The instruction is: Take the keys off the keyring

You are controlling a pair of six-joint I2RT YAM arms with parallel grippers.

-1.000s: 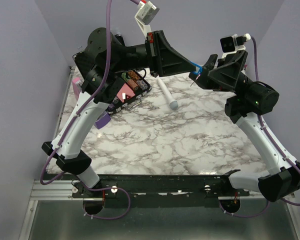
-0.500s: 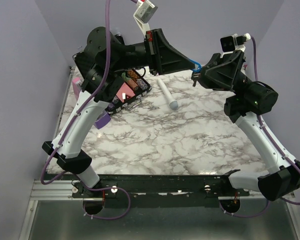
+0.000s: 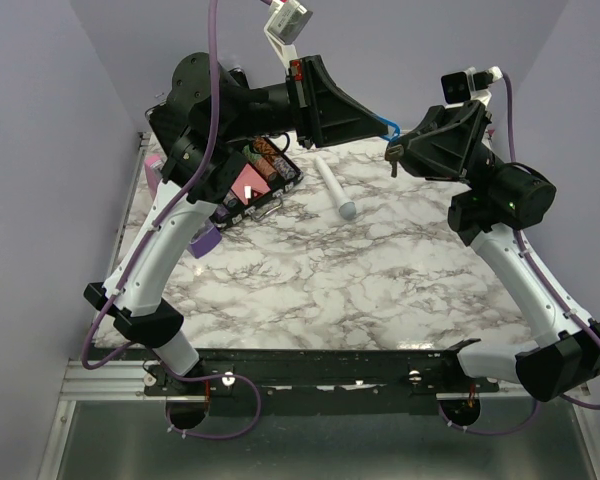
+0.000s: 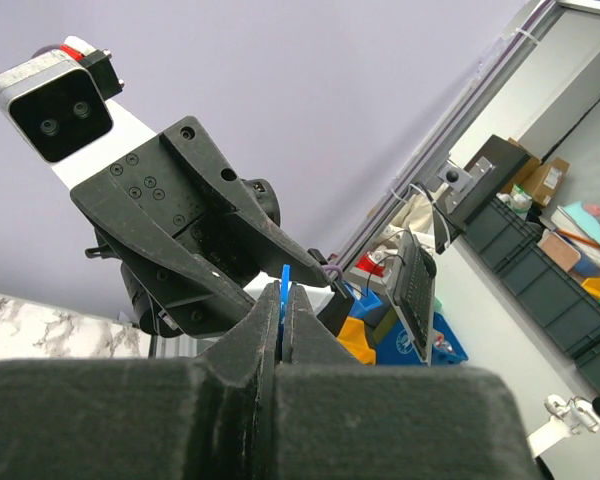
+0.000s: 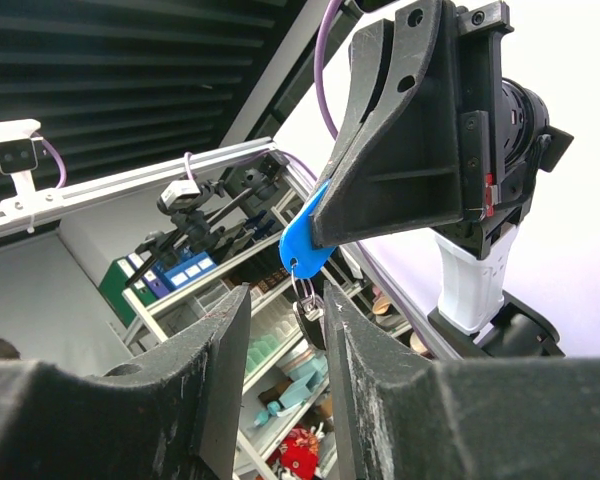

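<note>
The blue keyring (image 3: 386, 126) is held up in the air at the back of the table, and my left gripper (image 3: 372, 124) is shut on it. In the left wrist view only a blue sliver of the keyring (image 4: 285, 284) shows, clamped between the left gripper (image 4: 282, 300) jaws. In the right wrist view the blue keyring (image 5: 305, 238) carries a small metal loop with a dark-headed key (image 5: 313, 322) hanging from it. My right gripper (image 5: 287, 292) stands open around that key. The key lies close to the right-hand finger (image 5: 355, 340), with a gap to the other. From above, the key (image 3: 391, 160) dangles beside the right gripper (image 3: 400, 150).
A white wand (image 3: 334, 187) lies on the marble table (image 3: 360, 270) below the grippers. A black box with a pink card (image 3: 255, 180) sits at the back left under the left arm. A purple object (image 3: 206, 240) lies by the left edge.
My right gripper has stayed at the keyring and its jaws have narrowed around the hanging key. The left gripper has stayed put, still clamping the blue keyring.
</note>
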